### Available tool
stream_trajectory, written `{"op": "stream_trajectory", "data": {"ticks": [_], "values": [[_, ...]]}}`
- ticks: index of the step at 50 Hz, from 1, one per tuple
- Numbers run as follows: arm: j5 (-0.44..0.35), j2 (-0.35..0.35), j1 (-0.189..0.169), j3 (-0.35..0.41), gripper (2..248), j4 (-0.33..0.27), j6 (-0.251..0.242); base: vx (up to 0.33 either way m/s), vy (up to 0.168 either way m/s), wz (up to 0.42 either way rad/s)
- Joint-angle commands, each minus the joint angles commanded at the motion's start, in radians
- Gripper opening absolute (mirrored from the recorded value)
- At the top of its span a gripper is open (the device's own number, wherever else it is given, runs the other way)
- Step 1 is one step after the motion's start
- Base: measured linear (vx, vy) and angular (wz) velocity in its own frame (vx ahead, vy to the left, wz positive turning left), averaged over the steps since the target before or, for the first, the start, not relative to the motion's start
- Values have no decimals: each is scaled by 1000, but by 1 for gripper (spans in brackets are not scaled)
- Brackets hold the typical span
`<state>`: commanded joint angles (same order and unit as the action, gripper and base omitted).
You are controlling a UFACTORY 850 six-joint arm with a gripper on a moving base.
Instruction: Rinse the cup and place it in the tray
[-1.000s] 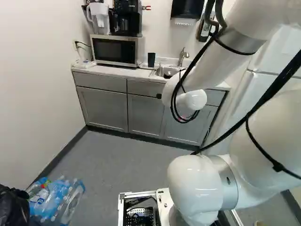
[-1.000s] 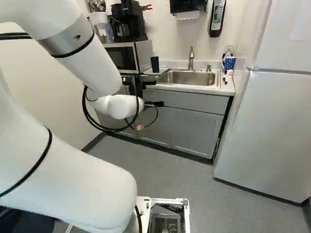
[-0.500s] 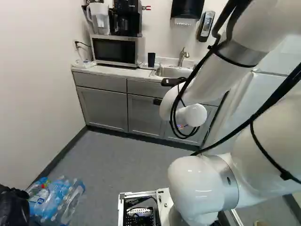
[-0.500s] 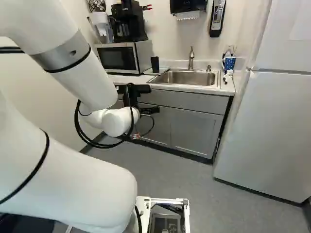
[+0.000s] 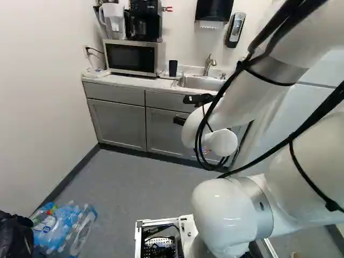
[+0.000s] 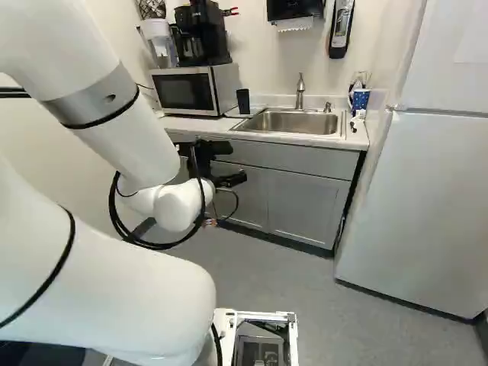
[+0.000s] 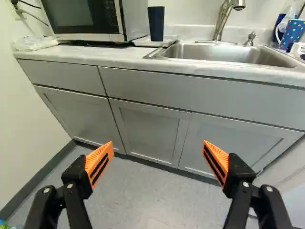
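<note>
From left to right: bundled plastic bottles (image 5: 62,228) lie on the floor; a pitcher (image 5: 113,20) rests above the microwave (image 5: 130,57). The gripper (image 6: 239,162) hangs ahead of the cabinets, fingers spread wide. The dark cup (image 7: 156,24) stands on the tray (image 7: 169,41), long axis vertical, wider end up, contents hidden. Beyond are the sink (image 7: 214,52) and a polka-dot mug (image 7: 291,33).

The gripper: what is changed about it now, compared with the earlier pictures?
The gripper has moved lower, and leftward in the right base view, as the arm shifted. Nothing was gripped or released. The base and the dark cup stayed in place.
</note>
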<state>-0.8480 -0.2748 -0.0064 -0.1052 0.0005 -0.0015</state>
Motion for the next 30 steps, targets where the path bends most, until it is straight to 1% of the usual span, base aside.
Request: {"op": "stream_trajectory", "data": {"ticks": [12, 30], "values": [[-20, -4, 5, 15, 247, 0, 1, 0, 0, 0], [-25, -4, 6, 18, 247, 0, 1, 0, 0, 0]]}}
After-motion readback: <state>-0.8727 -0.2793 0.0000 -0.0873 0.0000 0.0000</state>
